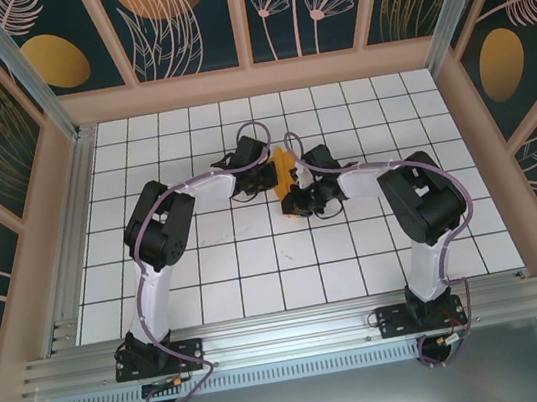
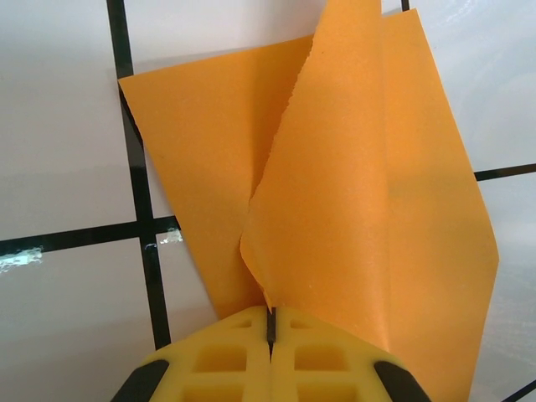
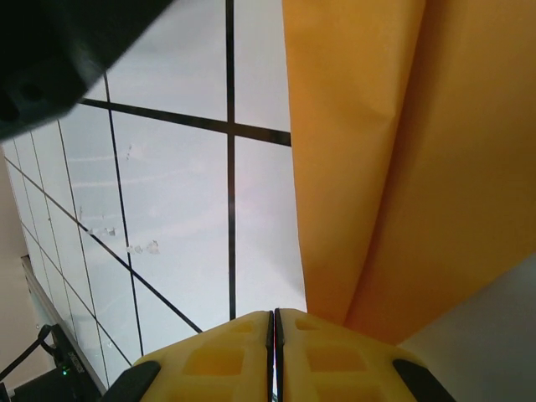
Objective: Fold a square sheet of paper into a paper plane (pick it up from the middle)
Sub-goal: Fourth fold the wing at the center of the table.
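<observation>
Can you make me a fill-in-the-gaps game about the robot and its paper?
1. The sheet of paper is bright ____ in colour.
2. The left gripper has ____ fingers.
3. The table has white tiles with ____ lines between them.

Missing words: orange, yellow, black.
</observation>
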{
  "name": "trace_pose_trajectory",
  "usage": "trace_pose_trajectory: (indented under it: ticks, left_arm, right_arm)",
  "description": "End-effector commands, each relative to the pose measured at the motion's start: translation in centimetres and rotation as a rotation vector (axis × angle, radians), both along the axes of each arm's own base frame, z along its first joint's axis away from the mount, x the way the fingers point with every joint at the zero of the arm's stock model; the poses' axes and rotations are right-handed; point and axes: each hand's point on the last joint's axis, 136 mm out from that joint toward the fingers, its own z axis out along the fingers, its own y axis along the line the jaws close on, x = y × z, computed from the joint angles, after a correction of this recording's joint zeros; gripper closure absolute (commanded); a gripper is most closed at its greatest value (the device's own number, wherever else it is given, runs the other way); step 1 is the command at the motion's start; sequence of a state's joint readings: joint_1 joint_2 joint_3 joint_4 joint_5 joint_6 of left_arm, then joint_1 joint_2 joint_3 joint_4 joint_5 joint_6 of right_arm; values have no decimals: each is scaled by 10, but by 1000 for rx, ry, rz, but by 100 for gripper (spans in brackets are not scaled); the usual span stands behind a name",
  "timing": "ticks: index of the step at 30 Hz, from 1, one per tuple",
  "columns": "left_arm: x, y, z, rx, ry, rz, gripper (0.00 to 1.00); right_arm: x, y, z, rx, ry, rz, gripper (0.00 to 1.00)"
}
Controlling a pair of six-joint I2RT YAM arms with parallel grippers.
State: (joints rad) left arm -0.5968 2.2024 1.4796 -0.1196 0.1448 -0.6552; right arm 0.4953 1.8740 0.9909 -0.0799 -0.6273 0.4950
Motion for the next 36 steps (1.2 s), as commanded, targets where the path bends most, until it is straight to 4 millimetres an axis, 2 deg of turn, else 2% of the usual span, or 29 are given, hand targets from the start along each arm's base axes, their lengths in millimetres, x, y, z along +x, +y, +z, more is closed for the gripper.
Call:
trace_pose_trajectory:
  ticks: [1,8,13,15,16,19,21,22,28,32,36]
  left_arm:
    - [-38,36,-74,184,188,23,98]
    - [-39,37,-76,189,190,22,98]
    - [-36,35,-75,192,185,19,98]
    - [-36,35,-74,192,183,18,98]
    - [-36,35,-74,192,185,17,98]
    - [-36,35,-75,194,185,15,98]
    - [-37,35,-75,191,186,14,98]
    - [-37,35,-75,192,188,14,98]
    - [-37,34,-74,187,188,14,98]
    - [-36,34,-74,185,187,14,98]
    - [-36,34,-73,185,186,14,98]
  right_arm:
    - [-9,-7,-10,-29,29,9,87]
    - [-10,-28,-30,-155,57,-48,87]
    - [-29,-34,-40,-165,111,-31,87]
    - [-30,-32,-30,-130,106,-26,87]
    - [-27,-29,-18,-100,82,-25,87]
    - [-1,-23,30,0,-37,-58,87]
    - [12,-22,47,28,-88,-77,86]
    - [17,-21,48,24,-99,-82,86]
    - [30,-11,28,-6,-70,-59,86]
    - [30,4,22,1,-58,-22,86]
    - [25,4,6,-28,-18,-16,86]
